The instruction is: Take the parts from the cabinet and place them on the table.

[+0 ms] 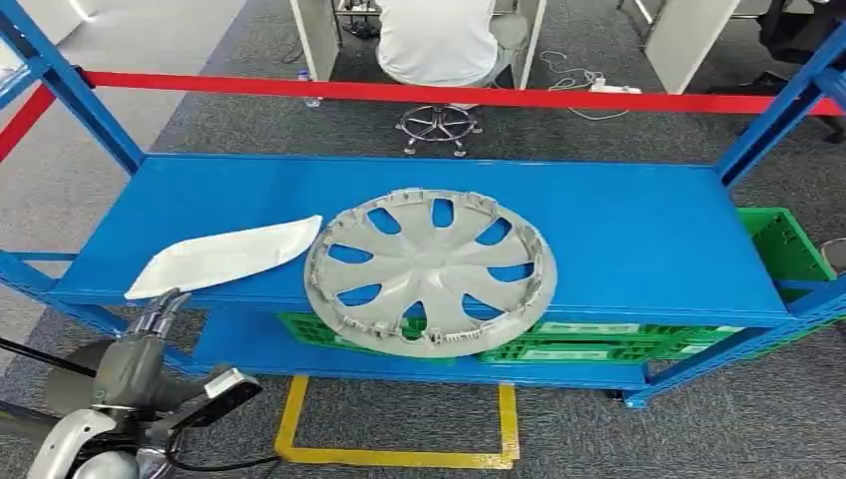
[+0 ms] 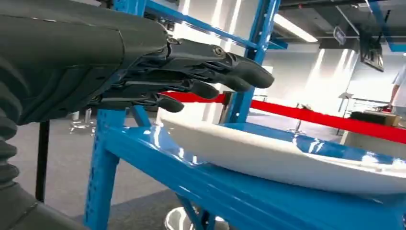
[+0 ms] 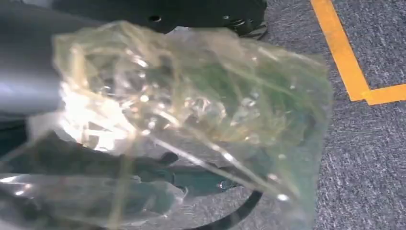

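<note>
Left wrist view: fingers (image 2: 210,72) above white part (image 2: 287,158).

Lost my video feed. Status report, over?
Left hand open, fingers just short of white panel. Right hand is empty, wrapped in clear plastic. Wheel cover beside panel on blue shelf. Nothing blocking.
</note>
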Robot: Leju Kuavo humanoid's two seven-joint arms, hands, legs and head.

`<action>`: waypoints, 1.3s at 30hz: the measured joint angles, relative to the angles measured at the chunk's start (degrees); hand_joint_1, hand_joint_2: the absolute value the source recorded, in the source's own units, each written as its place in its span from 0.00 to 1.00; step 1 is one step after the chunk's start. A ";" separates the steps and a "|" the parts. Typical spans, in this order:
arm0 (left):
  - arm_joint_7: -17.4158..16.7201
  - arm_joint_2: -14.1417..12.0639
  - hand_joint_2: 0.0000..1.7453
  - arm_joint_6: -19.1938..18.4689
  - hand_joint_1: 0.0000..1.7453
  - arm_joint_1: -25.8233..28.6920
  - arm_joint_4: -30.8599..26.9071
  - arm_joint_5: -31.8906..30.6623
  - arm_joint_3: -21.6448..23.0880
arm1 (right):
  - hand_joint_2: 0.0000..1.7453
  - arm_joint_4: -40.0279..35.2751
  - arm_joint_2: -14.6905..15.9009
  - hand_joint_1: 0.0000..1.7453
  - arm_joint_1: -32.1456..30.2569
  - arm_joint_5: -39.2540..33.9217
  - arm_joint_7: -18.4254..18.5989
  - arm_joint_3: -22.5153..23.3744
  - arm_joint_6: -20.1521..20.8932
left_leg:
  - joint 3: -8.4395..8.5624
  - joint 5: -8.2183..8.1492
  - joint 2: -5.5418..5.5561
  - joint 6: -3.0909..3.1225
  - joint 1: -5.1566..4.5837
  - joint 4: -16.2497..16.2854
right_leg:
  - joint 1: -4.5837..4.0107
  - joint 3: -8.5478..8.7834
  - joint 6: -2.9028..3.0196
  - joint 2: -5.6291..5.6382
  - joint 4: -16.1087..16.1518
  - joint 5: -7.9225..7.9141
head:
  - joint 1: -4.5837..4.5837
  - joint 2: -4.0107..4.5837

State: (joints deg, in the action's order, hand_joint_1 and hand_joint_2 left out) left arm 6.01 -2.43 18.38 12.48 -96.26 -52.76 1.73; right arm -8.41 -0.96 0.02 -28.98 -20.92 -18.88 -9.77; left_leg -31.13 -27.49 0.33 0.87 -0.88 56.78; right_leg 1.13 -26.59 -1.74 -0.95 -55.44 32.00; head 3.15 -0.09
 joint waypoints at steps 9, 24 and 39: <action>-4.44 -0.31 1.00 0.20 0.00 -1.07 0.79 -3.21 0.09 | 0.00 0.02 -0.11 0.00 0.02 -0.52 0.20 -0.37 -0.15 | 0.00 0.00 0.00 0.00 0.00 0.00 | 0.00 0.00 0.00 0.00 0.00 0.00 | -0.02 0.02; -6.75 0.24 1.00 6.16 0.00 -2.78 1.64 -11.93 -1.46 | 0.00 0.17 -0.79 0.00 0.45 -1.88 0.70 -2.05 -0.57 | 1.20 -0.04 -0.06 1.74 0.17 -1.26 | 0.23 -0.98 -0.91 0.47 -2.50 1.92 | -0.32 0.02; -6.66 1.09 1.00 6.78 0.00 -3.08 1.79 -11.54 -1.84 | 0.00 0.72 -1.09 0.00 0.53 -2.75 1.35 -2.82 -0.85 | 3.30 -4.84 0.32 -1.31 0.23 1.38 | 0.24 -4.57 1.63 0.91 -1.88 -3.09 | 0.24 0.02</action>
State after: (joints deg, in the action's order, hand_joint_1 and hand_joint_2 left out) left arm -0.66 -1.33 25.16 9.41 -94.47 -64.30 -0.11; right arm -7.69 -2.05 0.55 -31.74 -19.56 -21.70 -10.62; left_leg -27.83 -32.33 0.66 -0.43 -0.65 58.16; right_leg 1.36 -31.16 -0.11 -0.04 -57.32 28.91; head 3.39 -0.07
